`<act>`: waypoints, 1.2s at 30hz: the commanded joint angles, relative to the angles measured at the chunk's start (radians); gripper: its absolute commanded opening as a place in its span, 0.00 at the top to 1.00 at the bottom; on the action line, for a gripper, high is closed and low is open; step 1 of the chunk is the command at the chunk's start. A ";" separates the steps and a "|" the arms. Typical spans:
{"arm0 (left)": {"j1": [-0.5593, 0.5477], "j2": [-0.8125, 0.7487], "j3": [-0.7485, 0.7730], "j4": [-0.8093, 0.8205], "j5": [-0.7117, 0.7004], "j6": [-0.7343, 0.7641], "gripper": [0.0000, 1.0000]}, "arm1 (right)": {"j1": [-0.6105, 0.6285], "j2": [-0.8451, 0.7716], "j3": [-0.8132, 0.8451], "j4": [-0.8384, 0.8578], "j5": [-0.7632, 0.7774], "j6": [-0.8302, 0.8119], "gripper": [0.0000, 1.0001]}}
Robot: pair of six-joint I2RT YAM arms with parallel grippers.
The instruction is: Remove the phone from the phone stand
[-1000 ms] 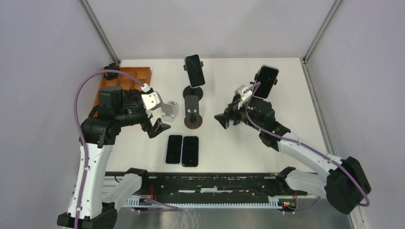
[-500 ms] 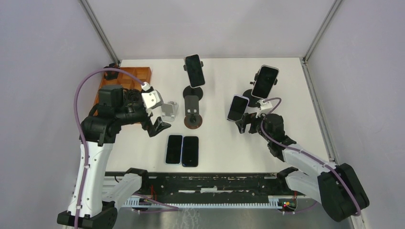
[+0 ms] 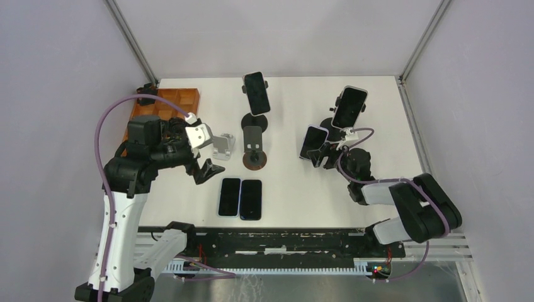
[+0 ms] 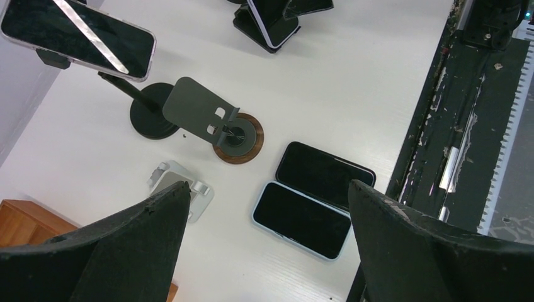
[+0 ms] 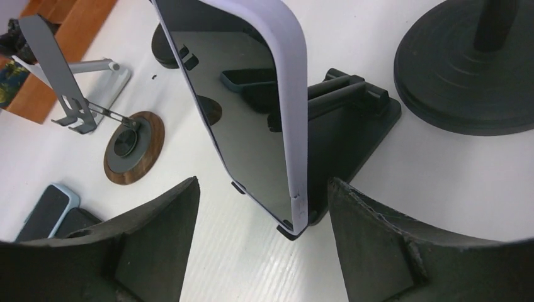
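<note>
A phone in a lilac case [image 3: 313,142] leans upright on a low black stand [image 5: 352,126] at the table's right middle. In the right wrist view the phone [image 5: 252,113] stands between my fingers, its lower end below the tips. My right gripper [image 3: 325,155] [image 5: 263,184] is open around it; neither finger touches it. My left gripper [image 3: 209,168] [image 4: 269,186] is open and empty, held above two phones lying flat [image 3: 240,198] [image 4: 315,195].
Two more phones sit on tall black stands [image 3: 256,92] [image 3: 350,107]. An empty silver stand [image 3: 221,145] and an empty grey stand on a wooden base [image 3: 254,151] are near the middle. A wooden tray [image 3: 179,99] is at the far left.
My right arm has drawn back and folded low to the right. Its gripper has come round from left of the lilac phone to its near side, straddling it. The left arm barely moved.
</note>
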 commanded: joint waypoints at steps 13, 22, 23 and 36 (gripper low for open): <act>0.002 0.013 0.022 -0.056 0.022 0.069 0.00 | 0.003 0.266 0.007 0.551 -0.066 0.229 0.53; 0.002 0.025 0.041 -0.074 0.045 0.052 0.00 | 0.026 0.288 0.037 0.447 -0.010 0.187 0.44; 0.002 0.022 0.041 -0.075 0.045 0.055 0.00 | 0.027 0.299 0.037 0.449 0.000 0.186 0.44; 0.002 0.015 0.041 -0.107 0.046 0.089 0.00 | 0.041 0.271 0.034 0.468 0.007 0.170 1.00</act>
